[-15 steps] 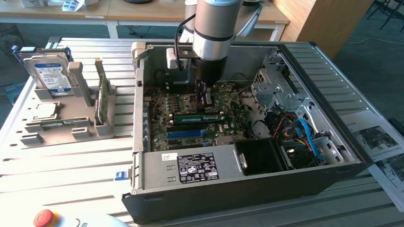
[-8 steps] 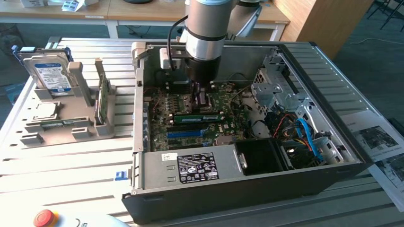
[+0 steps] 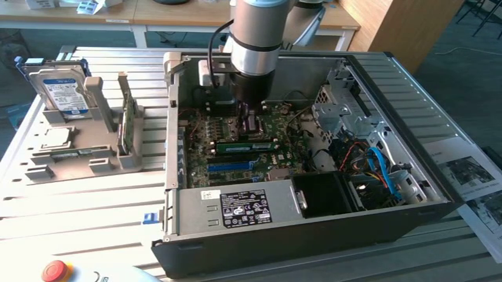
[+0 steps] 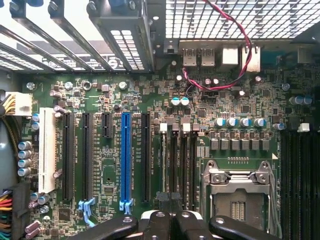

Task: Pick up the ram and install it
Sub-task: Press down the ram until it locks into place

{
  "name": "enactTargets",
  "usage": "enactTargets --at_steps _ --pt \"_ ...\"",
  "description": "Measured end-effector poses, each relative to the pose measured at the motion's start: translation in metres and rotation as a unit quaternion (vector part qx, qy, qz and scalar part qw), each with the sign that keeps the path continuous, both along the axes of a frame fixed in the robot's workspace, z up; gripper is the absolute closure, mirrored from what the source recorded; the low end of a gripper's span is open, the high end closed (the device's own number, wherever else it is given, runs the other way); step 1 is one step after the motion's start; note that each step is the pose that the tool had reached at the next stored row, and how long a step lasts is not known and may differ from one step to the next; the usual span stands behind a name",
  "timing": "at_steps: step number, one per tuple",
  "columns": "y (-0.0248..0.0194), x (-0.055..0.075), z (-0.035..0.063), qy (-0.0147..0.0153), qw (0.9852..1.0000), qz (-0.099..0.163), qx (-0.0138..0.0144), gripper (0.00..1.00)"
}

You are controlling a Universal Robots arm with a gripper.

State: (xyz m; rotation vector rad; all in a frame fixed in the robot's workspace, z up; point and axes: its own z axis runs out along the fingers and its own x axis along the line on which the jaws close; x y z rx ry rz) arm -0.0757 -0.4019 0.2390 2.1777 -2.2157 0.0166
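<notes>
In the exterior view, the arm reaches down into an open computer case (image 3: 314, 235) lying on its side on the table (image 3: 79, 200). The end effector (image 3: 251, 124) hangs low over the motherboard (image 3: 235, 155), near the middle of the board. The ram (image 3: 244, 145) lies lengthwise on the motherboard, a narrow green stick set among the slots. It is just beside the end effector on the power supply's (image 3: 235, 207) side, with the blue slot strip (image 3: 227, 166) further that way. Whether the fingertips touch the ram cannot be told from here. On the table towards the exterior view's left stands a grey holder (image 3: 79, 155). It carries a blue-labelled hard drive (image 3: 64, 94) propped upright and a second thin green board (image 3: 126, 120) standing on edge. A red button (image 3: 56, 270) sits at the near edge of the table.

In the wrist view, the end effector (image 4: 170, 222) has its two black fingers pressed together, with nothing visible between them. They hover over one end of a row of black memory slots (image 4: 180, 165). The long blue slot (image 4: 125, 155) runs parallel on one side and the empty processor socket (image 4: 237, 192) sits on the other. From this edge-on angle, it is unclear whether a stick sits in the nearest slot. A red wire (image 4: 220, 82) loops across the board near the rear ports.
</notes>
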Motion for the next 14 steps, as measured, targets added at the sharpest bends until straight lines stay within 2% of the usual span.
enactTargets --at_steps 7,14 --pt "-0.0043 0.0000 0.0000 0.0000 1.0000 0.000 0.0000 0.90" --pt "-0.0044 0.0000 -0.0020 0.0001 1.0000 0.000 0.0000 0.90"
